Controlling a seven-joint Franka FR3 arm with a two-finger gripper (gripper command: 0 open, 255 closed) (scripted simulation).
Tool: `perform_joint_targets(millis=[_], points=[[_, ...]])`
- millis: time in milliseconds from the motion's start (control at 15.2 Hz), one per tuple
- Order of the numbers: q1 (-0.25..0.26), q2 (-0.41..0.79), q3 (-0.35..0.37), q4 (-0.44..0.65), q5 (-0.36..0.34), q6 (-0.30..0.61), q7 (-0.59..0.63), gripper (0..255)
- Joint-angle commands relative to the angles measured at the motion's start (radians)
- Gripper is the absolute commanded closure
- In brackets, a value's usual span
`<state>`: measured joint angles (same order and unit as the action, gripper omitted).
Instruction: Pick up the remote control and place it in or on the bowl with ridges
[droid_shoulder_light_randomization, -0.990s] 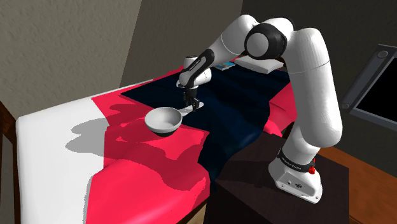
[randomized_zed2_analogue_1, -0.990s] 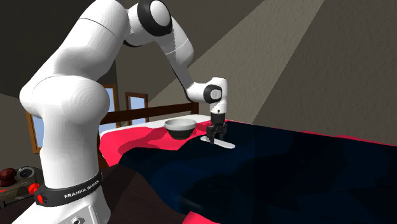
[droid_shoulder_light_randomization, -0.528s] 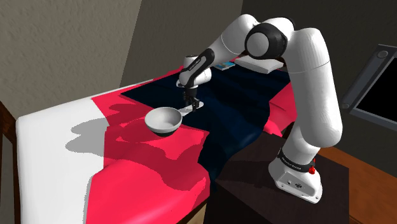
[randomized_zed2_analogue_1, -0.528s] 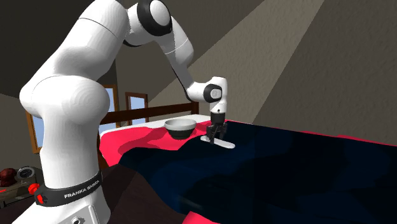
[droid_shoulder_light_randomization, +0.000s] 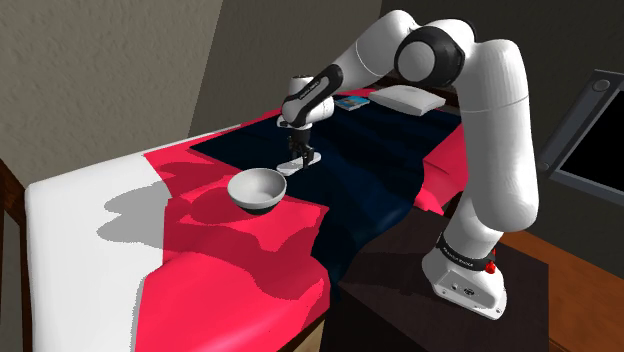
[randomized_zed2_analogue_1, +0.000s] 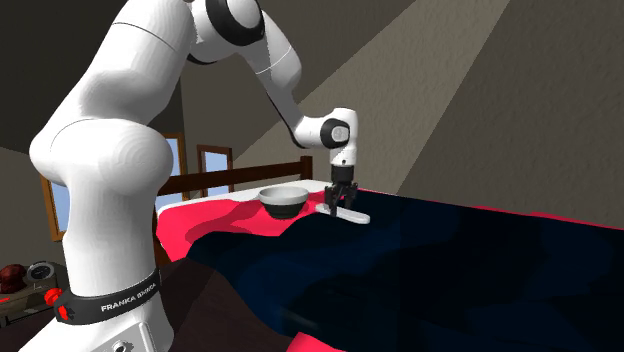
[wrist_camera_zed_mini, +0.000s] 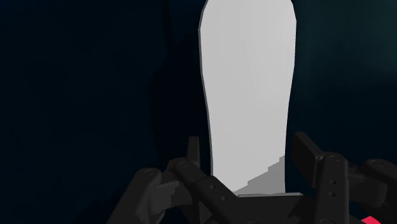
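The gripper (droid_shoulder_light_randomization: 300, 156) (randomized_zed2_analogue_1: 337, 203) (wrist_camera_zed_mini: 248, 149) points straight down over the bed, and its two black fingers (wrist_camera_zed_mini: 310, 154) are closed partway on the sides of the remote control (droid_shoulder_light_randomization: 295, 168) (randomized_zed2_analogue_1: 352, 214) (wrist_camera_zed_mini: 249, 83), one at each long edge near one end. The remote is a plain white, flat, elongated slab. It sticks out level from the fingers and seems to hang just clear of the dark blue blanket (droid_shoulder_light_randomization: 370, 170) (randomized_zed2_analogue_1: 450, 260) (wrist_camera_zed_mini: 76, 95); in the wrist view its shadow falls on the blanket off to one side. The bowl (droid_shoulder_light_randomization: 255, 187) (randomized_zed2_analogue_1: 284, 199), pale grey and round, sits upright on the bed just beside the gripper, where the blanket meets the red cover (droid_shoulder_light_randomization: 230, 260), and the remote is near it but not touching or over it. In the shoulder view the bowl lies to the lower left of the gripper. A white sheet (droid_shoulder_light_randomization: 90, 250) covers the bed's left end in that view, and a white pillow (droid_shoulder_light_randomization: 410, 98) lies beyond the arm.
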<state>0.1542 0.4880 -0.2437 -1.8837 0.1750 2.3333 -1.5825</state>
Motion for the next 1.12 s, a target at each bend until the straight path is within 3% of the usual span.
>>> perform_joint_targets(millis=[0, 1056], points=[[0.003, -0.018, -0.004, 0.005, -0.007, -0.023, 0.004, 255], [0.018, -0.139, -0.027, 0.059, -0.052, -0.193, 0.034, 255]])
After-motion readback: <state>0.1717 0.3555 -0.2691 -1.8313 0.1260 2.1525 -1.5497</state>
